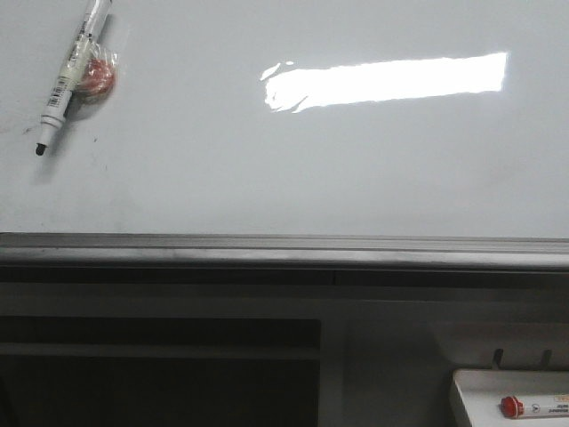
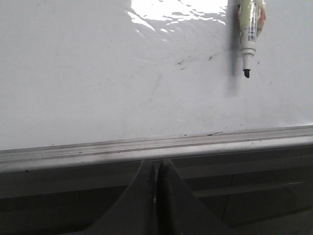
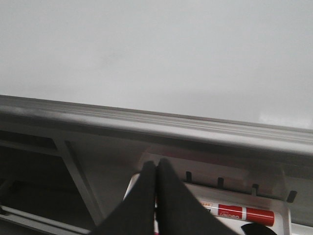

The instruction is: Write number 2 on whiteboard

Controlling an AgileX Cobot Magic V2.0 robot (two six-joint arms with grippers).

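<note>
One large glossy white-grey whiteboard (image 1: 267, 169) with a grey metal lower rail; no drawn numeral is visible, only faint dark smudges. One uncapped black-tipped white marker (image 1: 73, 73) lies on the board at its upper left, beside a small pinkish round object (image 1: 96, 75). One red-capped marker (image 3: 237, 212) lies in one small white tray (image 1: 498, 391). Left gripper (image 2: 157, 196) and right gripper (image 3: 155, 200): both below the rail, fingers pressed together, holding nothing.

- A black-tipped marker (image 1: 75, 73) lies uncapped, slanted, its tip pointing toward the near edge.
- A small pinkish round object (image 1: 96, 75) in clear wrap sits touching the marker's barrel.
- A white tray (image 1: 476, 391) below holds a red-capped marker (image 1: 533, 407).
</note>
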